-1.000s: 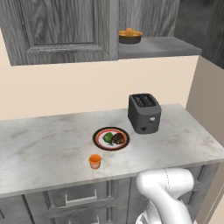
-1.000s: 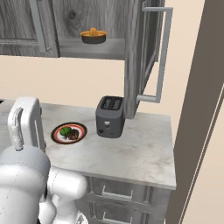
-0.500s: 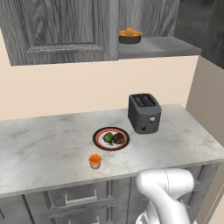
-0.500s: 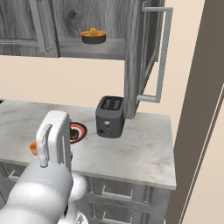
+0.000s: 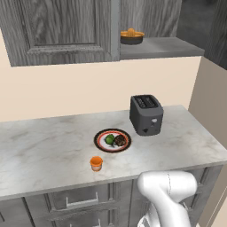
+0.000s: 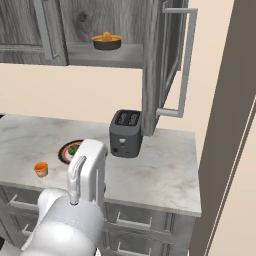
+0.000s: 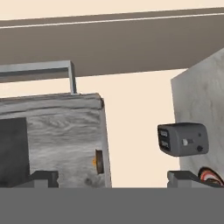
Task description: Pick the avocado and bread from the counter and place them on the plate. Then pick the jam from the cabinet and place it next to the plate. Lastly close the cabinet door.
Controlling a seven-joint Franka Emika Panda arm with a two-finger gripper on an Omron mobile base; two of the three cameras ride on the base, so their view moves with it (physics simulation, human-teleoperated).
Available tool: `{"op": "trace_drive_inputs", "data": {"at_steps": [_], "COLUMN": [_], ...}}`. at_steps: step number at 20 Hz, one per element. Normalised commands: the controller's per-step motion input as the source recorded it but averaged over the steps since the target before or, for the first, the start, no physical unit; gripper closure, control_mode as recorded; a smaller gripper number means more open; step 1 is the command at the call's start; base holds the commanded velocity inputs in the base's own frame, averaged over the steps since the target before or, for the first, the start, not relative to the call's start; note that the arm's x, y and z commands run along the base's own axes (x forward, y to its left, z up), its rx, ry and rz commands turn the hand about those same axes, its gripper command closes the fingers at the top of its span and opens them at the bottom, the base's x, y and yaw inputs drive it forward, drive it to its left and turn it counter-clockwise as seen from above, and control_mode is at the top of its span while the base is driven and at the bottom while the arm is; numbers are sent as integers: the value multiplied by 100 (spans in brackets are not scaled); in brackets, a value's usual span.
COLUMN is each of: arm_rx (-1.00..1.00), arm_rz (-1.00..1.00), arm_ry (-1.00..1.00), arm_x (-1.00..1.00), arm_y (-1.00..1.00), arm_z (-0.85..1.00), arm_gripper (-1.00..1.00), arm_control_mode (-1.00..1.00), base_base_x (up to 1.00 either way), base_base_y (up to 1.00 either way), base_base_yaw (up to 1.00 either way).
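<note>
The plate (image 5: 112,140) lies mid-counter (image 5: 44,150) with the green avocado (image 5: 109,140) and the brown bread (image 5: 119,141) on it. The orange jam (image 5: 96,163) stands on the counter just in front and left of the plate; in the right base view the jam (image 6: 41,169) is left of my white arm. The cabinet door (image 6: 167,55) stands open, its bar handle (image 6: 184,65) facing out. In the rolled hand view my gripper (image 7: 113,179) is open, holding nothing, and faces the cabinet door (image 7: 57,131) from a distance.
A dark toaster (image 5: 146,114) stands right of the plate. A dark bowl with orange contents (image 5: 131,37) sits on the cabinet shelf (image 5: 164,46). A closed cabinet door (image 5: 62,26) is to the left. Grey drawers (image 5: 80,201) run under the counter; a wall edge (image 6: 225,125) rises at right.
My arm's upper link has swung to the right across the right base view. The plate, jam, toaster and door have not moved, and the gripper has stayed open.
</note>
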Motion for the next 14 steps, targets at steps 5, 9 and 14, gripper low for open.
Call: {"op": "trace_drive_inputs", "data": {"at_steps": [5, 9, 14], "arm_rx": [1, 0, 1], "arm_rz": [-5, -3, 0], "arm_ry": [0, 0, -1], "arm_x": [17, 29, 8], "arm_y": [-17, -6, -36], "arm_z": [0, 0, 0], "arm_gripper": [-100, -100, -100], "arm_control_mode": [-100, -100, -100], "base_base_x": [0, 0, 0], "base_base_y": [0, 0, 0], "base_base_yaw": [0, 0, 0]}}
